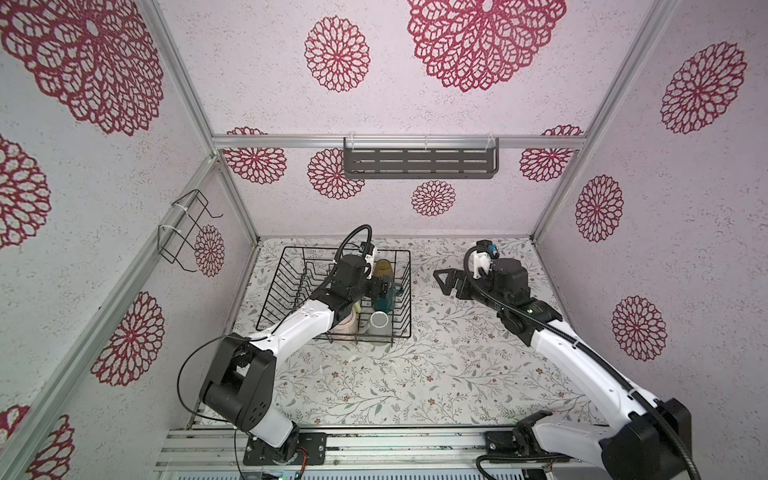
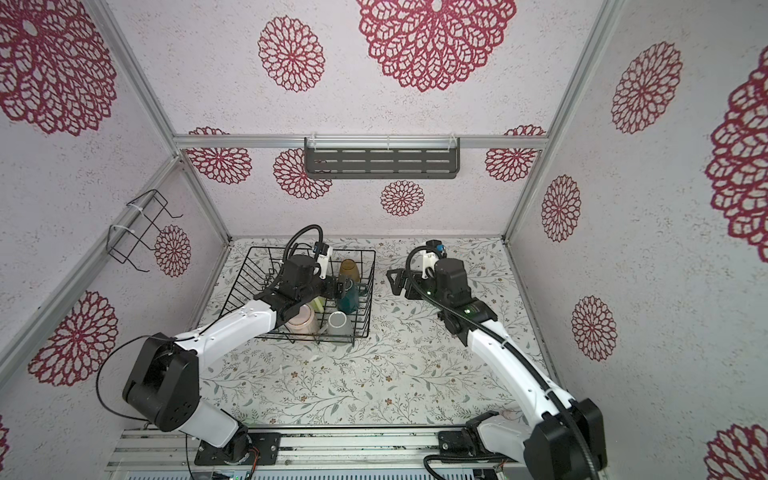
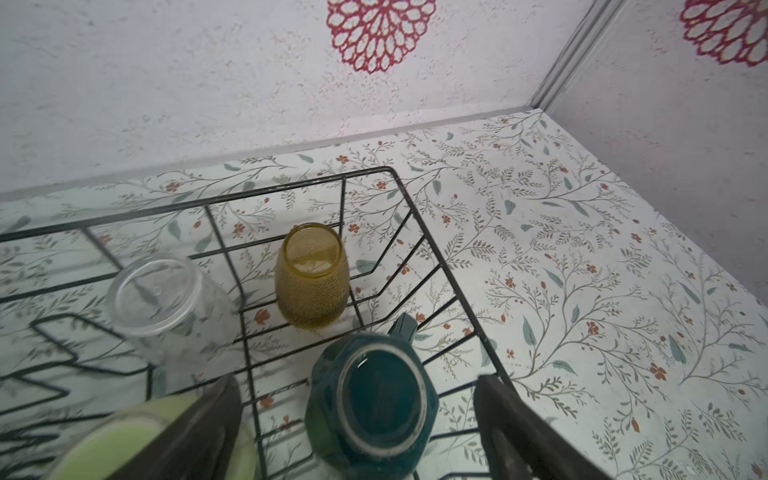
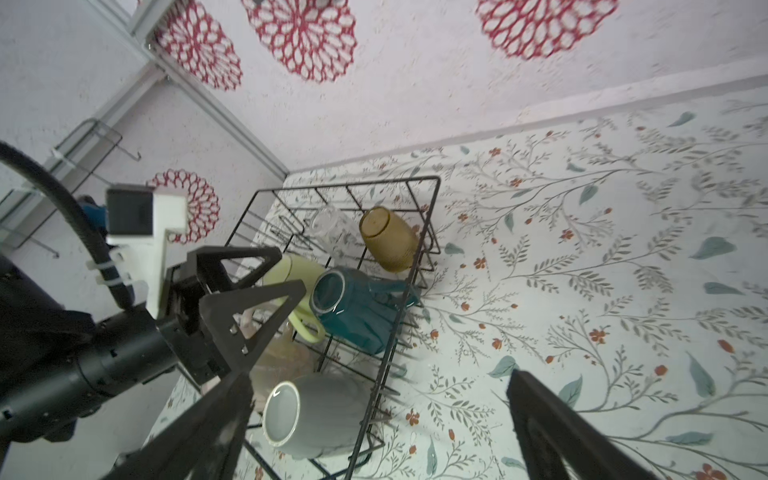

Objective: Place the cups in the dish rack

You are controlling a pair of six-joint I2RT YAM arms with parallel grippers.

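Observation:
The black wire dish rack [image 1: 307, 248] [image 4: 345, 183] stands at the back left of the table. In it are the amber tumbler [image 3: 311, 282], clear glass [image 3: 166, 303], teal mug [image 3: 374, 399], yellow-green mug [image 3: 116, 440], grey mug [image 4: 307, 415] and pink tumbler [image 1: 347, 326]. My left gripper [image 3: 365, 424] [image 1: 382, 289] hangs open over the rack, its fingers either side of the upturned teal mug with gaps showing. My right gripper [image 4: 374, 436] [image 1: 439, 283] stands open and empty over the table, just right of the rack.
A grey slotted shelf [image 1: 419, 162] hangs on the back wall. A small bent wire holder [image 1: 187, 232] is fixed to the left wall. The floral table [image 1: 415, 374] stretches in front and to the right of the rack, closed in by walls on three sides.

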